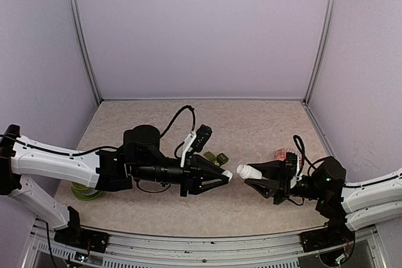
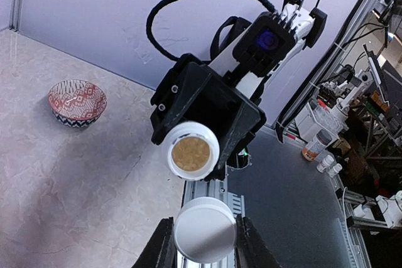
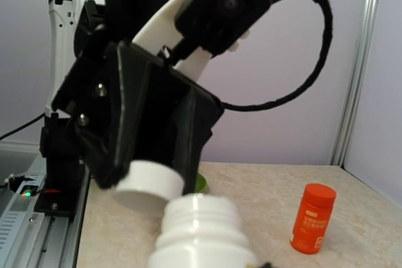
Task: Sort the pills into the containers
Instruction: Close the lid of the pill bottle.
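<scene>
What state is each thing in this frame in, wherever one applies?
white bottle, open, held by right gripper
cap, off, held by left gripper
orange bottle, upright, capped
containers, lids: cannot tell
patterned bowl, upright
green bowl, upright, mostly hidden

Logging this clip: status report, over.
Left gripper shut on round white plastic cap. Right gripper shut on uncapped white plastic bottle, brownish contents showing. Dark green plastic container strip untouched, partly hidden behind left gripper.
</scene>
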### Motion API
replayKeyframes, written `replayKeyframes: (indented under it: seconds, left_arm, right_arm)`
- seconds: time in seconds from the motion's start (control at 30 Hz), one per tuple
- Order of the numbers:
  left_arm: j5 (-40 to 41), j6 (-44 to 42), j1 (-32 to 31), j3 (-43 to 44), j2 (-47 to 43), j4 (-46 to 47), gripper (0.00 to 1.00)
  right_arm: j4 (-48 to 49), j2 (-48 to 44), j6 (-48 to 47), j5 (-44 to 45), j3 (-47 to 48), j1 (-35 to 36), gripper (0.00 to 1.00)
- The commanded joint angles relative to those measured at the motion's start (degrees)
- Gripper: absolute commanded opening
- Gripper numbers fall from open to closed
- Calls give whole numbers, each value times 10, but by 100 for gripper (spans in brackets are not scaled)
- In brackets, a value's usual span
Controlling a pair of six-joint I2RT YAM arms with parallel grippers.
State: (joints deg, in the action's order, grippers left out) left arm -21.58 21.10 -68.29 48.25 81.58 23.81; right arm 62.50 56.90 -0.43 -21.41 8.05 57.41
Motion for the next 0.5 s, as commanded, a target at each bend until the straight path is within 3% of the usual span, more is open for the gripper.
replayKeyframes:
  seconds: [0.0, 0.47]
  left_arm:
    - [-18, 20, -3, -6, -12, 50, 16]
    - [2, 58, -4, -20, -1, 116, 16]
  right_arm:
    - [27, 0, 5, -3, 17, 10, 0]
    - [38, 19, 4, -7, 25, 25, 0]
